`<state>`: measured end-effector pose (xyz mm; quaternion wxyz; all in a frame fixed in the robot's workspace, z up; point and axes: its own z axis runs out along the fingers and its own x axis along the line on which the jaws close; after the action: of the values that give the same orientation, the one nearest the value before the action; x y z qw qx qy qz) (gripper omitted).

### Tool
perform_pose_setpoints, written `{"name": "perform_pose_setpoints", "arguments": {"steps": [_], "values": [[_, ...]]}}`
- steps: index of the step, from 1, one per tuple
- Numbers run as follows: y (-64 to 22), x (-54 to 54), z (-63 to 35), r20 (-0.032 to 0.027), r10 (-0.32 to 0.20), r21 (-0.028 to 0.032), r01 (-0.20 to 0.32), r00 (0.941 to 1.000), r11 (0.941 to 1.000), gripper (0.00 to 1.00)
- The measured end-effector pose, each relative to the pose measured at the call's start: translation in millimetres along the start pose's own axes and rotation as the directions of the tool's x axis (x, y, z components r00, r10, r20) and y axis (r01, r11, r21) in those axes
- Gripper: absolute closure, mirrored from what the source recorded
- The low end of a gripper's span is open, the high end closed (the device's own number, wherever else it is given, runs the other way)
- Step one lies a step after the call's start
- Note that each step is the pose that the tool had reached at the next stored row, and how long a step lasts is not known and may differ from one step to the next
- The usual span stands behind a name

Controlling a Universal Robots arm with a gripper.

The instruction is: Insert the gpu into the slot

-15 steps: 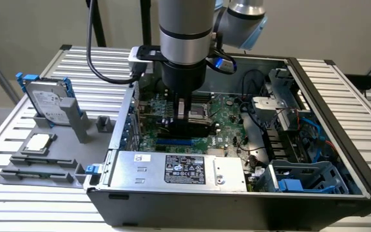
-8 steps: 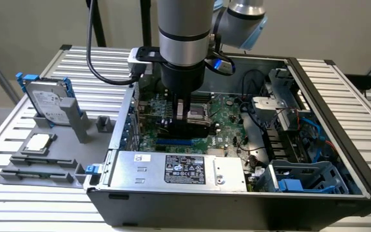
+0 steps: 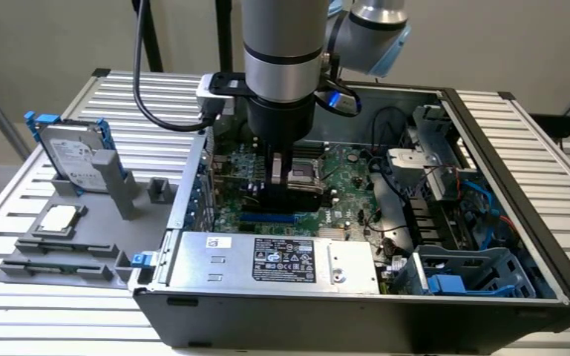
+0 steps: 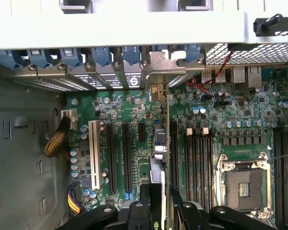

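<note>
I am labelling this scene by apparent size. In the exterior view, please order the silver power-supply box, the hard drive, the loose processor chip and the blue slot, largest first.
1. silver power-supply box
2. hard drive
3-4. loose processor chip and blue slot: unsure; the chip covers more area, the slot looks slightly longer.

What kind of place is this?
Probably a robotics test bench for computer assembly: an open black desktop computer case stands on a slatted aluminium table, a silver hard drive sits in a grey holder beside it, and a grey robot arm reaches into the case.
</note>
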<state>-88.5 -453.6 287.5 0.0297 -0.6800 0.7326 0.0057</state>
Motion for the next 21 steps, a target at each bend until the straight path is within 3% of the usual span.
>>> {"name": "perform_pose_setpoints", "arguments": {"steps": [13,21], "values": [[0.3,0.4,7.2,-0.0006,-0.002,-0.0031,0.002,1.0000,1.0000,0.74],[0.4,0.5,9.7,-0.0004,-0.018,-0.0094,0.018,0.9998,0.9998,0.74]]}}
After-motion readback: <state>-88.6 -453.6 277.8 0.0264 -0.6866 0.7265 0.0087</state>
